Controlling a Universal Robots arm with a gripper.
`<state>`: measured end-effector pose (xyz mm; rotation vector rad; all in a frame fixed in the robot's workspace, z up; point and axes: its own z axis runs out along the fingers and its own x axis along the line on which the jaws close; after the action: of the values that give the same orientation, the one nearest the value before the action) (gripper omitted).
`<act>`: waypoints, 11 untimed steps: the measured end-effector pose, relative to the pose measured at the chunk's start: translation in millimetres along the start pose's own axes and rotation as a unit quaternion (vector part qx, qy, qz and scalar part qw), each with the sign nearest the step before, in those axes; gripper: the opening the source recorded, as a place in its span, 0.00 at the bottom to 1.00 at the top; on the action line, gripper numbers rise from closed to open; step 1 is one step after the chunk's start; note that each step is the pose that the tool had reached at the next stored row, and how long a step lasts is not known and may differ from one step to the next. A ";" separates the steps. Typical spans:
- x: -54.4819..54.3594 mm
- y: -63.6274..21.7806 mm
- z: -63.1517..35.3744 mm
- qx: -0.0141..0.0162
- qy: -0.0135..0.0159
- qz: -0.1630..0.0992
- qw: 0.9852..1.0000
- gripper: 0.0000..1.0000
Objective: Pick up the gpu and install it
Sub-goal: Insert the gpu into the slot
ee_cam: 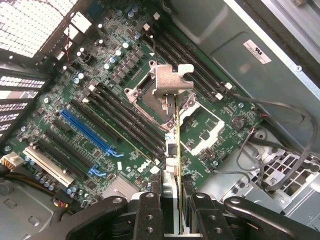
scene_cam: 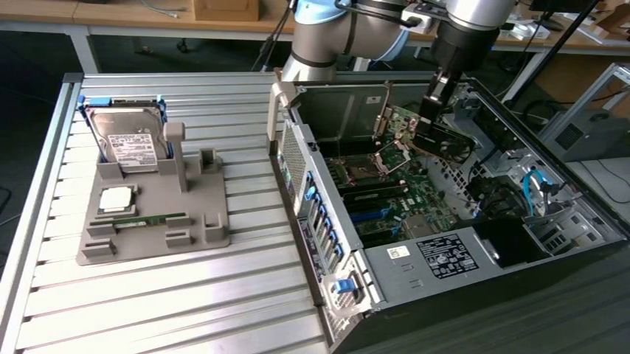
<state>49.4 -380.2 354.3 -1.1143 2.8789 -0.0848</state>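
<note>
A thin, dark expansion card with a silvery metal end bracket, the gpu (scene_cam: 443,141), hangs inside the open black-and-silver computer case (scene_cam: 335,110). The case lies on its side along the ribbed metal tabletop's (scene_cam: 197,295) edge at the exterior view's right. The jaws are clenched on the gpu's upper edge, one on each face of the board. In the wrist view the card (ee_cam: 172,82) therefore appears edge-on as a narrow line, with its bracket at the far end. Held on edge like this, its connector side faces the green motherboard (scene_cam: 394,199) below, which suits pressing it into a slot. It is above the board and not touching it, over the silver processor socket (ee_cam: 155,95). The long blue expansion slot (ee_cam: 87,131) lies off to one side, so the card does not appear to be lined up with a slot yet.

The silver-and-blue robot arm (scene_cam: 335,33) reaches down into the case from the tabletop's far edge.

Near the opposite edge, at the exterior view's left, sits a grey moulded parts holder (scene_cam: 147,236). It carries a boxy silver hard drive with a white label (scene_cam: 133,144), a square silvery processor chip (scene_cam: 116,198) and a small green memory stick (scene_cam: 147,220). Each rests in its own recess, well apart from the case.
</note>
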 end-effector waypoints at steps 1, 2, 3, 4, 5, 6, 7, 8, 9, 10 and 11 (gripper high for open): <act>0.0 0.0 0.0 0.000 0.000 -0.002 1.000 0.27; 0.0 0.0 0.1 0.000 0.000 -0.005 1.000 0.27; 0.0 0.0 0.1 0.000 0.000 -0.007 1.000 0.27; 0.0 0.0 0.1 0.000 -0.001 -0.008 1.000 0.27; 0.0 0.0 0.1 0.000 -0.001 -0.010 1.000 0.27; 0.0 0.0 0.1 0.000 -0.001 -0.011 1.000 0.27; 0.0 0.0 0.1 0.000 -0.001 -0.013 1.000 0.27; 0.0 0.0 0.2 0.000 -0.001 -0.015 1.000 0.27; 0.0 0.0 0.2 0.000 -0.001 -0.017 1.000 0.27; 0.0 0.0 0.2 -0.001 -0.001 -0.019 1.000 0.27; 0.0 0.0 0.2 -0.001 -0.001 -0.021 1.000 0.27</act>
<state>49.4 -380.2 354.0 -1.1730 2.8543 -0.0831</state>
